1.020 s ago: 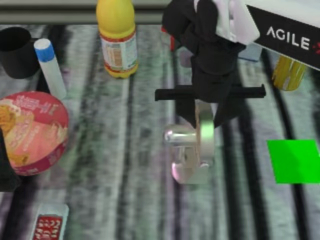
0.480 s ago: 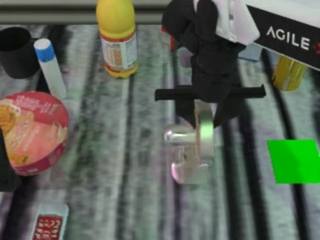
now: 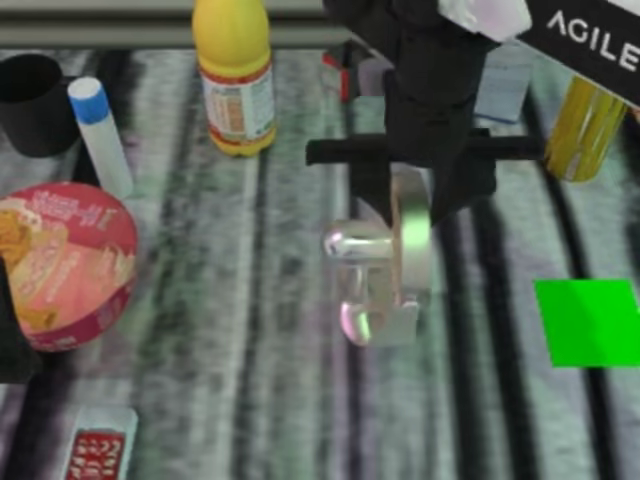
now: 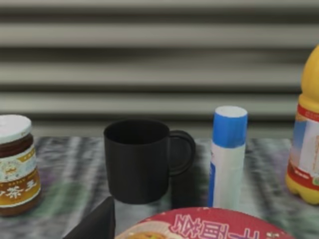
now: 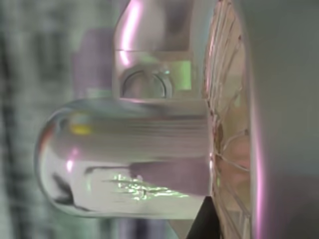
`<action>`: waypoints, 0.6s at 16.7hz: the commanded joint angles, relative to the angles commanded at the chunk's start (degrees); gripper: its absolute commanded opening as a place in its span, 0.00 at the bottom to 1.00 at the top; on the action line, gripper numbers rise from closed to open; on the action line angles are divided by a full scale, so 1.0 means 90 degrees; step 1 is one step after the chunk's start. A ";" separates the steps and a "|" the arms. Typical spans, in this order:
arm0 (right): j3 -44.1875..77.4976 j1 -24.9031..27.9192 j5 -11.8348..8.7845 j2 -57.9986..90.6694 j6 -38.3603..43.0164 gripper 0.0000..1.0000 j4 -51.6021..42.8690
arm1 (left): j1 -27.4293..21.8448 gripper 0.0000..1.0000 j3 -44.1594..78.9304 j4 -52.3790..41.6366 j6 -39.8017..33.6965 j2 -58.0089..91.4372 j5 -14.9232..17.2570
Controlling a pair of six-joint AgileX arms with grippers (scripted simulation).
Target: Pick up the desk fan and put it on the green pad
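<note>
As seen from above, running left to right: black mug [image 3: 32, 103] at ten o'clock; glue stick [image 3: 100, 135] beside it; pink-red noodle bowl [image 3: 62, 262] at nine o'clock, with the parked left arm at that edge, its gripper out of sight. Yellow bottle [image 3: 234, 75] at eleven o'clock. Desk fan [image 3: 388, 268] near table centre, disc on edge, hub pointing toward nine o'clock. Right gripper [image 3: 412, 205] directly above it, fingers clamped on the fan's disc at its twelve o'clock rim. Green pad [image 3: 588, 321] at three o'clock, well apart from the fan, bare.
</note>
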 joint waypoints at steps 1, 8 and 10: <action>0.0152 0.0004 -0.0002 0.0010 -0.0004 0.00 -0.0152 | 0.0000 1.00 0.0000 0.0000 0.0000 0.0000 0.0000; 0.0194 -0.0060 -0.0004 -0.0032 0.0087 0.00 -0.0234 | 0.0000 1.00 0.0000 0.0000 0.0000 0.0000 0.0000; -0.0003 -0.0197 -0.0002 -0.0160 0.0434 0.00 -0.0215 | 0.0000 1.00 0.0000 0.0000 0.0000 0.0000 0.0000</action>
